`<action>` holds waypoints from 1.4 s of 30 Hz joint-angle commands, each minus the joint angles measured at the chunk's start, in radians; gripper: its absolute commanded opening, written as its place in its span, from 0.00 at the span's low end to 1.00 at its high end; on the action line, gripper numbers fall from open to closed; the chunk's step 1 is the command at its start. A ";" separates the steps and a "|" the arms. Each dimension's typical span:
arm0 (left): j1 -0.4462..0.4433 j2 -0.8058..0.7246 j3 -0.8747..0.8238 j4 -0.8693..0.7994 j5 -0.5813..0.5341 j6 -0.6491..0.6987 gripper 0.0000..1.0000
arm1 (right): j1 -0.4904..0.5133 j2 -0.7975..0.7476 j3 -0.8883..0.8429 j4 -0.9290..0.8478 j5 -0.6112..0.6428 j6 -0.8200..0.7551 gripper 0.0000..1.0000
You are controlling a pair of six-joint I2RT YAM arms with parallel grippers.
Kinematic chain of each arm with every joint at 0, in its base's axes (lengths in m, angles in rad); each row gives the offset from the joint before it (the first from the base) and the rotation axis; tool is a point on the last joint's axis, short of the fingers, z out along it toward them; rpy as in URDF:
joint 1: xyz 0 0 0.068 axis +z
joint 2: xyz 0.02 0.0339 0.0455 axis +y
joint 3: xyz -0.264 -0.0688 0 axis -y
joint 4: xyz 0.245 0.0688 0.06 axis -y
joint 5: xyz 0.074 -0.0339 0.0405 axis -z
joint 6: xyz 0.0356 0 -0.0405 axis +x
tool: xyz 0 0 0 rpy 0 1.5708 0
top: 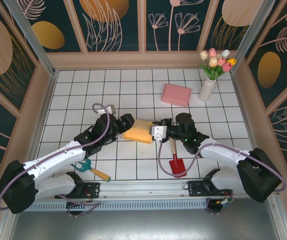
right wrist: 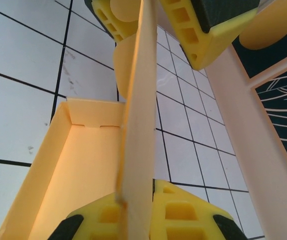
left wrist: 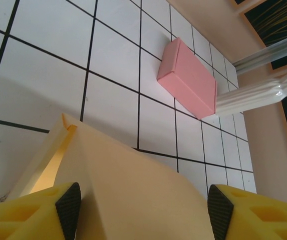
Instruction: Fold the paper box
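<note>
Both arms are stretching low and inward, meeting at the table's middle, where the yellow box [top: 138, 133] is lying. The right gripper [top: 157, 131] is pinching its upright flap [right wrist: 138, 100]. The left gripper [left wrist: 143, 210] is straddling the opposite side, fingers spread.

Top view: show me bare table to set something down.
Free: far-left tiles between left wall and pink box; right tiles this side of the vase. Crowded: centre, left gripper and right gripper at the yellow box.
</note>
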 commanded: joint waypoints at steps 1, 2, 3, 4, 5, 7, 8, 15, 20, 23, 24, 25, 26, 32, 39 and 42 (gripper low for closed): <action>-0.013 0.003 -0.033 0.094 0.055 -0.027 0.65 | 0.008 0.035 0.033 -0.034 0.038 -0.037 0.07; -0.014 0.004 -0.045 0.107 0.056 -0.030 0.62 | 0.009 0.043 0.037 -0.044 0.047 -0.038 0.09; -0.014 0.008 -0.056 0.119 0.058 -0.034 0.60 | 0.009 0.049 0.040 -0.053 0.052 -0.042 0.11; -0.013 0.011 -0.066 0.129 0.057 -0.034 0.57 | 0.009 0.055 0.042 -0.063 0.058 -0.047 0.11; -0.014 0.016 -0.074 0.133 0.053 -0.035 0.55 | 0.010 0.060 0.044 -0.078 0.066 -0.051 0.12; -0.014 0.025 -0.094 0.150 0.044 -0.038 0.52 | 0.012 0.066 0.053 -0.108 0.085 -0.061 0.13; -0.014 0.031 -0.107 0.164 0.040 -0.043 0.50 | 0.014 0.070 0.058 -0.125 0.096 -0.064 0.13; -0.014 0.055 -0.161 0.247 0.039 -0.081 0.43 | 0.017 0.122 0.145 -0.325 0.170 -0.091 0.20; -0.013 0.080 -0.180 0.267 0.031 -0.088 0.41 | 0.026 0.123 0.161 -0.390 0.183 -0.111 0.26; -0.014 0.091 -0.187 0.268 0.022 -0.085 0.41 | 0.039 0.121 0.183 -0.452 0.210 -0.126 0.31; -0.014 0.094 -0.190 0.266 0.017 -0.083 0.41 | 0.044 0.122 0.193 -0.478 0.225 -0.134 0.31; -0.014 0.095 -0.194 0.267 0.012 -0.082 0.41 | 0.049 0.121 0.204 -0.505 0.240 -0.135 0.31; -0.014 0.094 -0.196 0.265 0.009 -0.082 0.41 | 0.052 0.119 0.214 -0.528 0.251 -0.138 0.33; -0.014 0.085 -0.203 0.239 -0.033 -0.065 0.41 | 0.089 0.081 0.257 -0.684 0.328 -0.158 0.45; -0.014 0.081 -0.221 0.233 -0.043 -0.063 0.43 | 0.127 -0.079 0.320 -0.864 0.292 -0.119 0.57; -0.014 0.079 -0.227 0.233 -0.054 -0.062 0.43 | 0.129 -0.127 0.378 -0.933 0.227 -0.001 0.60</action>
